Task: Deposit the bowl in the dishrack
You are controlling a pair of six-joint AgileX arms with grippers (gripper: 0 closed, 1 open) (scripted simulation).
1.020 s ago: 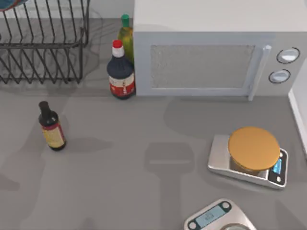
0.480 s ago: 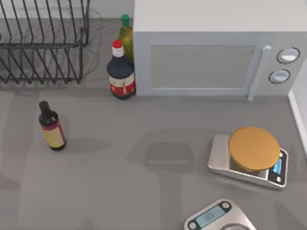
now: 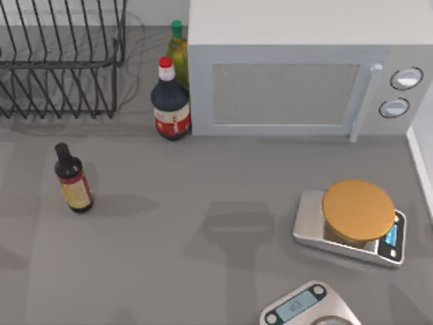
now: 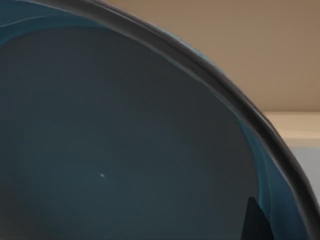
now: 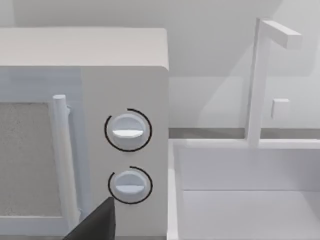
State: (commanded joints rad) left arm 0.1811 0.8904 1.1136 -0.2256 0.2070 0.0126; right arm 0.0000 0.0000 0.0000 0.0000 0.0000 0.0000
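Observation:
The bowl (image 4: 125, 150) sits very close to the left wrist camera, showing its dark grey-blue inside, blue glaze and dark rim against a tan background. One dark finger (image 4: 256, 224) of my left gripper lies against the bowl's inner wall, so the gripper holds it by the rim. The dishrack (image 3: 61, 64), black wire with upright prongs, stands at the table's back left corner. In the right wrist view a dark finger (image 5: 97, 225) of my right gripper points toward the microwave's knobs.
A white microwave (image 3: 298, 68) fills the back right. Two bottles (image 3: 170, 101) (image 3: 178, 51) stand between it and the rack, and a small dark bottle (image 3: 73, 179) stands at the left. A scale with an orange disc (image 3: 357, 210) and a second scale (image 3: 304, 305) lie front right. A white sink (image 5: 250, 200) adjoins the microwave.
A blue sliver of the bowl at the top view's upper left corner one second ago has left that view. The arm shadows on the table have shifted.

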